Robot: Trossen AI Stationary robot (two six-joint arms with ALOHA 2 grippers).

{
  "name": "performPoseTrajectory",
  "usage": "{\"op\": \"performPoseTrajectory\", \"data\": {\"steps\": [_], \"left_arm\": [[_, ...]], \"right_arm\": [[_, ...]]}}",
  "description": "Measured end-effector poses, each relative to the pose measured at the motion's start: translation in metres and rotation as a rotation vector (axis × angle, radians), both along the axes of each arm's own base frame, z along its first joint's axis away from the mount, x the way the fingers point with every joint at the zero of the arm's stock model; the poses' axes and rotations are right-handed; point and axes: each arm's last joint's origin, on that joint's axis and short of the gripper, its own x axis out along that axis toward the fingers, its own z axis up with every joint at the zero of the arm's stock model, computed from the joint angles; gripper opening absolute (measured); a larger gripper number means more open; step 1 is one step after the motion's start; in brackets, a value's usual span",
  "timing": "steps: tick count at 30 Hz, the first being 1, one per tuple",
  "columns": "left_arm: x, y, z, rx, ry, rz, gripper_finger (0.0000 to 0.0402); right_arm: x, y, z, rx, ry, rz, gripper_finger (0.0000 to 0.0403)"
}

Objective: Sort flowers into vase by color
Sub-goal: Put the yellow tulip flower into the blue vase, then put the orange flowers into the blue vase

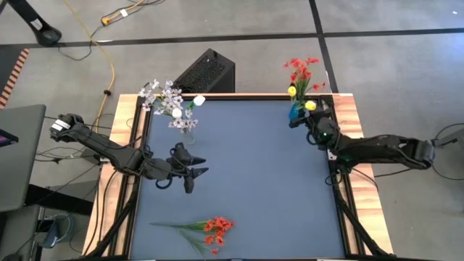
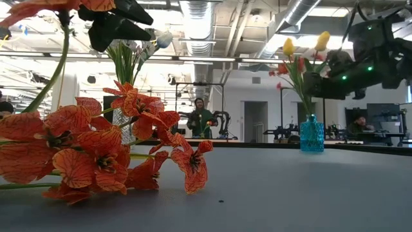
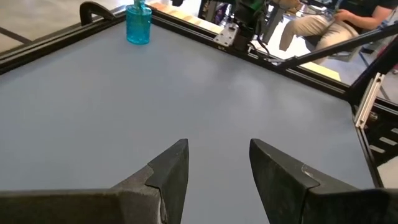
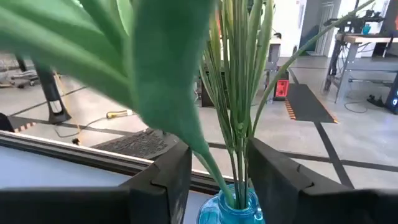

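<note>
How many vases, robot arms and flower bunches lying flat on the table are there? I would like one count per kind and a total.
Vases: 2, the blue vase and the clear vase
Robot arms: 2, the left arm and the right arm
Bunches lying flat: 1, the red flowers
Total: 5

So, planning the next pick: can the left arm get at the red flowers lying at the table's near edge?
Probably yes. The left gripper hovers open and empty over mid-table, and only bare tabletop separates it from the red flowers. The right gripper is far off at the blue vase.
</note>
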Motion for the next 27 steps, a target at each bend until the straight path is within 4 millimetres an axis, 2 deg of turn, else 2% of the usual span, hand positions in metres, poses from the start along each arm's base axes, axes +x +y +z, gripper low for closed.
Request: {"op": "performPoseTrajectory", "data": {"steps": [5,9,14,19,23,27], "left_arm": [[0.000,0.000,0.000,0.001,0.005,-0.002,0.0158],[0.000,-0.001,-0.001,0.008,0.023,-0.048,0.0158],[-0.002,-0.003,-0.007,0.005,0.101,-0.148,0.0158],[-0.006,-0.002,-0.013,-0.002,0.166,-0.156,0.0158],[-0.007,-0.005,-0.015,-0.024,0.207,-0.245,0.0158],[-0.009,-0.008,-0.019,-0.070,0.265,-0.384,0.0158]], "right_arm": [[0.003,-0.001,0.015,0.036,0.057,0.031,0.0228],[0.009,-0.001,0.033,0.147,0.152,0.134,0.0249],[0.008,0.003,0.054,0.384,0.273,0.218,0.0250],[0.001,0.010,0.073,0.534,0.395,0.288,0.0250],[-0.002,0.015,0.089,0.635,0.381,0.378,0.0250],[-0.001,0.022,0.101,0.745,0.331,0.565,0.0250]]}}
